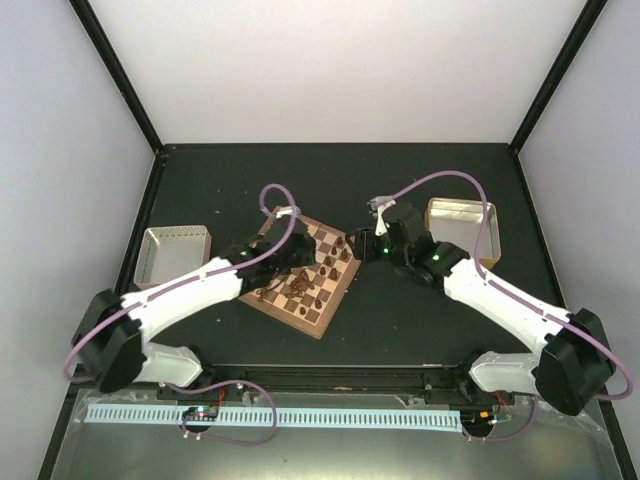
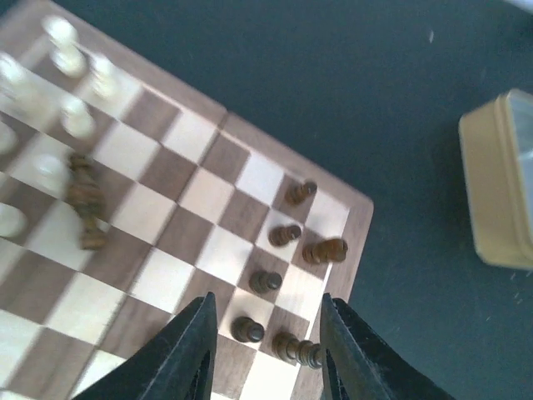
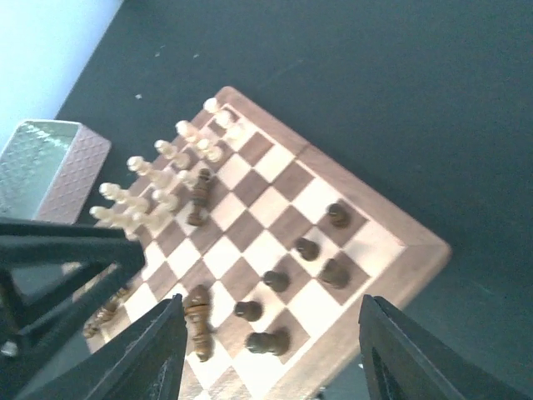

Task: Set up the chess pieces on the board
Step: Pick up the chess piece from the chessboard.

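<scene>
Half the job looked done, at best. The board (image 1: 310, 318) sat on the counter (image 1: 400, 330) between the two arms, turned corner-on to them.

Cream pieces (image 3: 158, 179) stood in two rows along the board edge on the left-arm side. That side looked near complete, but the pieces were too small and blurred for an exact count.

Dark pieces (image 3: 306, 248) lagged. About six were clustered at the board corner nearest the right arm, all of them upright. One dark piece lay flat on the board right beside the cream rows, and another lay flat toward mid-board. A few more seemed to lie at the board edge under the left arm; I couldn't tell whether they were on or off the border.

Left pincer (image 2: 266, 354) hovered over that dark corner of the board, jaws partly apart and holding nothing. A standing pawn and a taller piece showed on the squares below the gap. Right pincer (image 3: 275, 358) hung near the same corner, jaws wide and empty.

My read of what was left: right the fallen dark pieces, fill both dark rows, and clear strays off mid-board. The left tray (image 1: 175, 231) and right tray (image 1: 460, 201) flanked the board, well apart from it. Their contents weren't clear.
</scene>
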### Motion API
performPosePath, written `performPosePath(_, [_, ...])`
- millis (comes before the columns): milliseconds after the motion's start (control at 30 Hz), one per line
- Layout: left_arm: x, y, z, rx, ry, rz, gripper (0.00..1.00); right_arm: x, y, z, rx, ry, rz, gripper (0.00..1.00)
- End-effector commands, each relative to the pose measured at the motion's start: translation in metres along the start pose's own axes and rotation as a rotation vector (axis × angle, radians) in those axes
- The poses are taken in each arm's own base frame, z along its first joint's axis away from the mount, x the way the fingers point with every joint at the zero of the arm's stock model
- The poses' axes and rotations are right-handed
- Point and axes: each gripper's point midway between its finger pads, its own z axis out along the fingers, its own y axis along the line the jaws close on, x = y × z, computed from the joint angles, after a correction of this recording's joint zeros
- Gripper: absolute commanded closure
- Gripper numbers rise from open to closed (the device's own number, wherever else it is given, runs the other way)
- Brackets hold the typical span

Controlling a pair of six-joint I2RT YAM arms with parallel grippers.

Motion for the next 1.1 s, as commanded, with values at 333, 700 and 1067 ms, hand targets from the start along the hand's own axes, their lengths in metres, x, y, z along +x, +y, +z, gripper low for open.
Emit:
performPosePath(333, [-0.050, 0.095, -0.096, -0.047, -0.293, -0.075, 0.48, 0.086, 0.089, 0.041, -0.136, 0.378, -0.303, 0.57])
performPosePath(700, [-0.039, 0.110, -0.097, 0.018, -0.274, -0.115, 0.49, 0.122, 0.086, 0.070, -0.016, 0.534, -0.348, 0.65])
performPosePath(1067, [-0.037, 0.108, -0.095, 0.041, -0.262, -0.120, 0.49, 0.130, 0.070, 0.095, 0.116, 0.596, -0.358, 0.64])
